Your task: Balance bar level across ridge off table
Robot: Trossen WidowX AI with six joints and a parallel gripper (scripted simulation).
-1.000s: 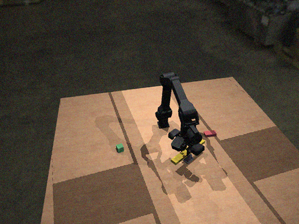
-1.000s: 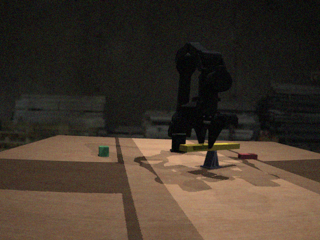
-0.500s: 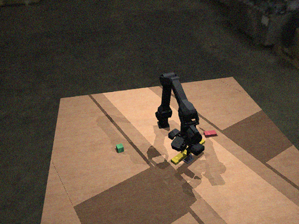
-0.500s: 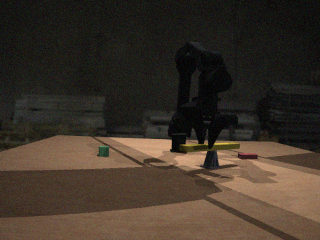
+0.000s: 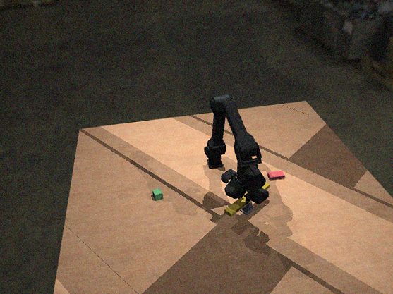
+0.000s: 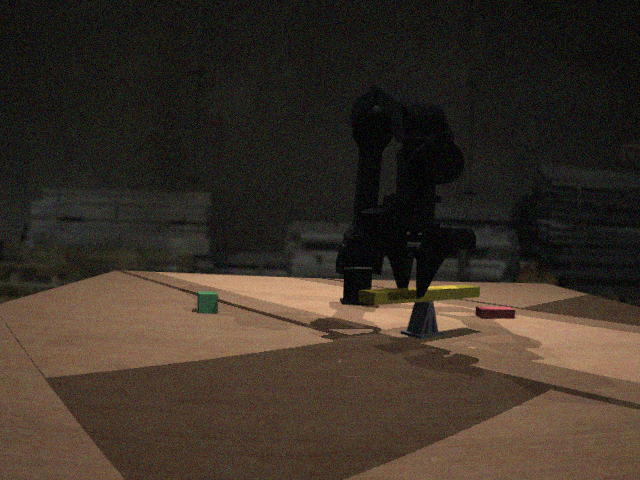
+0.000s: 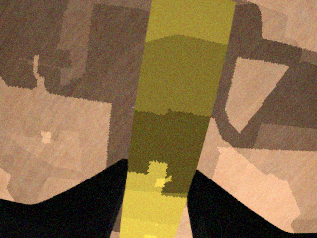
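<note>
The yellow bar (image 5: 236, 205) (image 6: 454, 292) (image 7: 180, 74) is off the table, nearly level in the exterior view, over the blue-grey ridge (image 5: 247, 209) (image 6: 422, 321). The ridge stands on the table under about the bar's middle. Its top meets the bar's underside in that view; whether they truly touch is hard to tell. My gripper (image 6: 412, 293) (image 7: 158, 172) points down and is shut on the bar near its middle, one finger on each side. In the top view the arm hides part of the bar. The wrist view does not show the ridge.
A green cube (image 5: 157, 194) (image 6: 207, 302) is on the table well to the left. A flat red block (image 5: 276, 175) (image 6: 495, 312) lies on the table near the bar's right end. Dark shadow patches cross the wooden table (image 5: 126, 241) (image 6: 155, 335).
</note>
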